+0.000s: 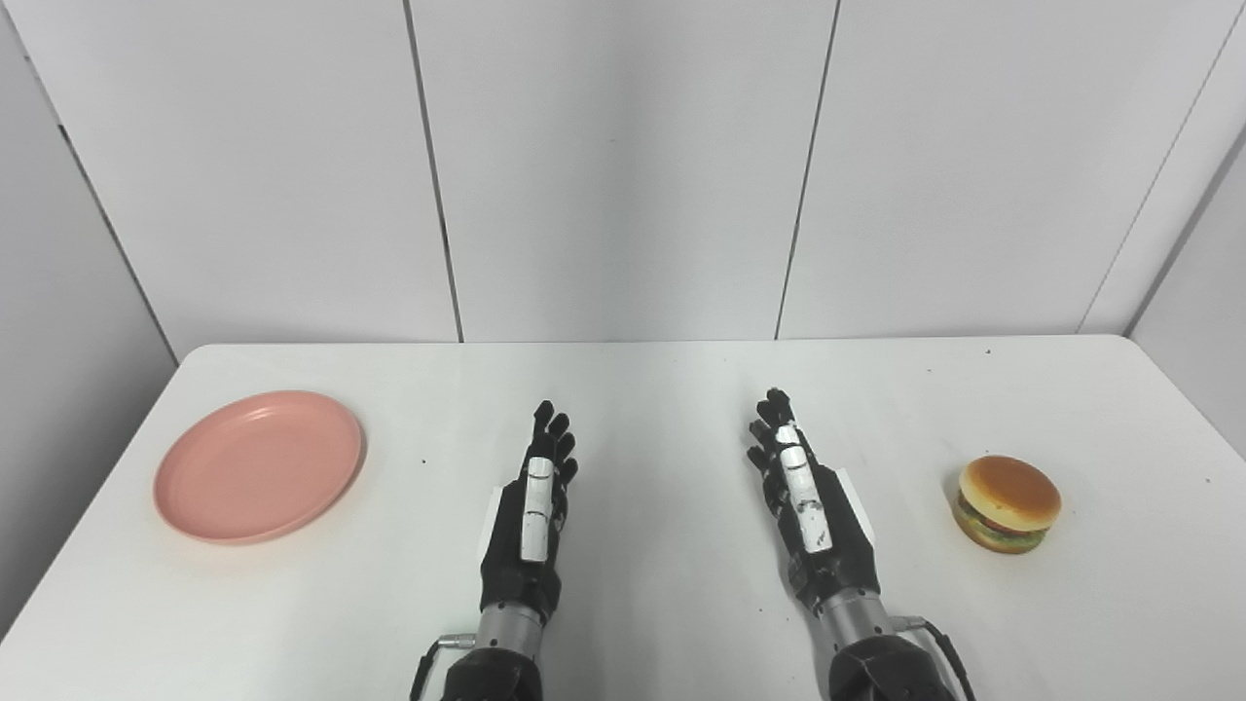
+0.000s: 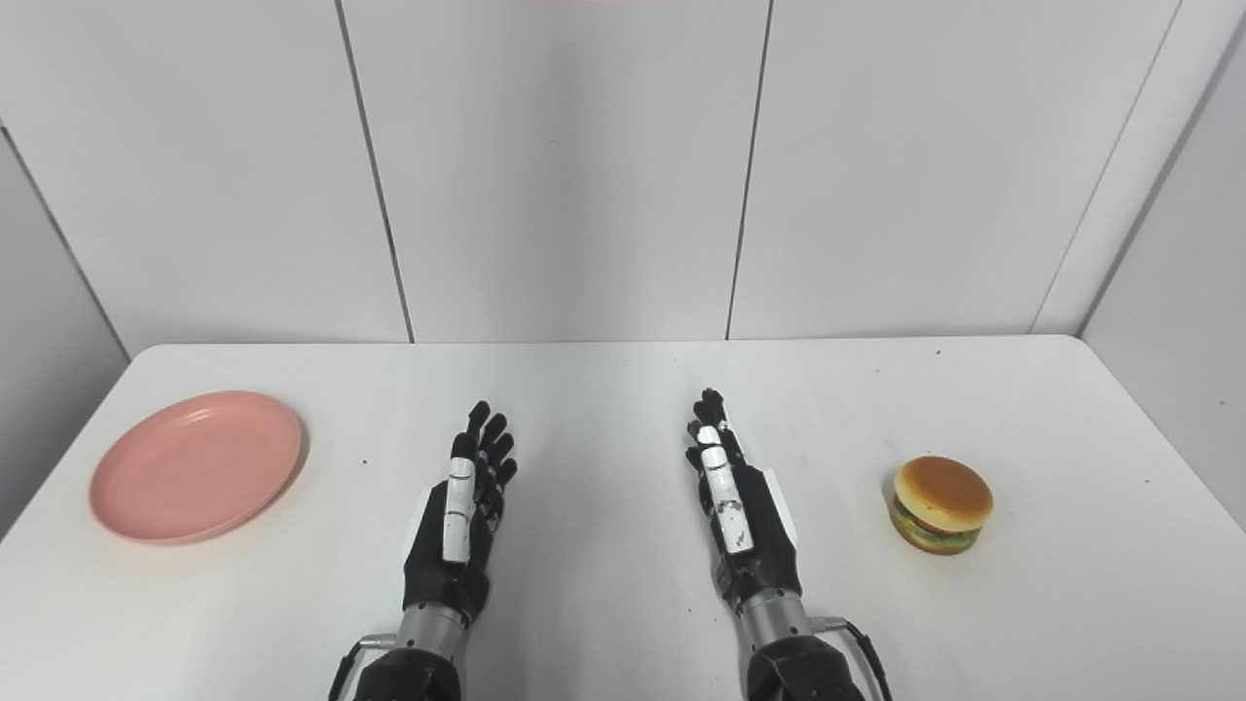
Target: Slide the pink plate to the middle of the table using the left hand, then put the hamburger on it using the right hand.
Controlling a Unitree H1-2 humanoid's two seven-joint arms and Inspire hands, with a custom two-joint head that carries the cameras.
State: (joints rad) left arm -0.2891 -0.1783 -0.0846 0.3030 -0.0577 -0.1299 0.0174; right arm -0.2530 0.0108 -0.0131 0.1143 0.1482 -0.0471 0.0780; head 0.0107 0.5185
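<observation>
A pink plate lies empty on the left part of the white table. A hamburger with a brown bun sits upright on the right part. My left hand rests near the table's front middle, open, fingers stretched forward, well to the right of the plate. My right hand lies beside it, also open with fingers extended, a good way left of the hamburger. Neither hand touches anything but the table.
White wall panels rise straight behind the table's far edge. The table's rounded corners show at the back left and back right. Bare tabletop lies between the two hands.
</observation>
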